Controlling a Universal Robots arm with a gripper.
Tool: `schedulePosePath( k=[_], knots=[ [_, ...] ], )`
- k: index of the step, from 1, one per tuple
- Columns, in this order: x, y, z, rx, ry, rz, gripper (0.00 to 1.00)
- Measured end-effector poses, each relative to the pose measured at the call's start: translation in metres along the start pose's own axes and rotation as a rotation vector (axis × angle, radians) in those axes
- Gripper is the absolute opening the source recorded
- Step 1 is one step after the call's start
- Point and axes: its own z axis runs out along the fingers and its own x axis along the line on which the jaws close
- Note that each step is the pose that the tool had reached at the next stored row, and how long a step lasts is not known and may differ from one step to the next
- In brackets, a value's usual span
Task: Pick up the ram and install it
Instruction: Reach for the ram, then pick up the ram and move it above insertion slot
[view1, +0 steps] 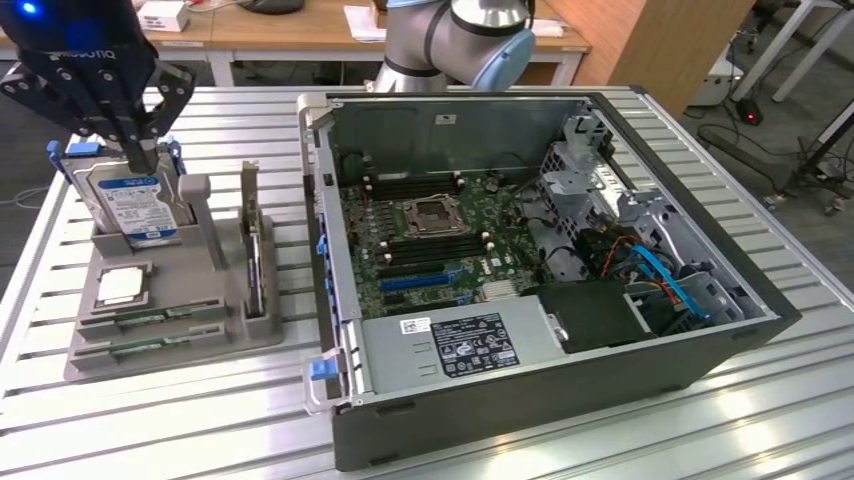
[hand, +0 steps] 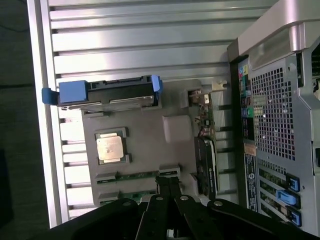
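Two ram sticks, thin green boards, lie in the front slots of the grey holder (view1: 174, 335): one ram stick (view1: 150, 320) (hand: 137, 176) and a second (view1: 147, 346) (hand: 127, 195) beside it. My black gripper (view1: 140, 160) (hand: 167, 186) hangs at the exterior view's upper left, above the holder's far end, its tips in front of the hard drive. Its fingers are pressed together with nothing between them. In the wrist view the fingertips point close to the end of the nearer ram stick. The open computer case (view1: 747, 330) shows the motherboard (view1: 441, 235) with its long dark memory slots.
The holder also carries a silver blue-labelled hard drive (view1: 134, 205) (hand: 105, 92) with blue rails, a square processor (view1: 120, 287) (hand: 110, 147) and an upright dark expansion card (view1: 250, 235) (hand: 207, 165). The case's rear panel (hand: 275, 125) stands close beside the holder. A slatted metal table (view1: 787, 420) lies underneath.
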Motion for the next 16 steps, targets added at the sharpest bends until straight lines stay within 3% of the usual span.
schedulePosePath(
  k=[7, 16],
  knots=[
    [0.0013, -0.0106, -0.0005, 0.0, 0.0, 0.0, 0.09],
    [0.0013, -0.0114, -0.0006, 0.0, 0.0, 0.0, 0.09]
  ],
)
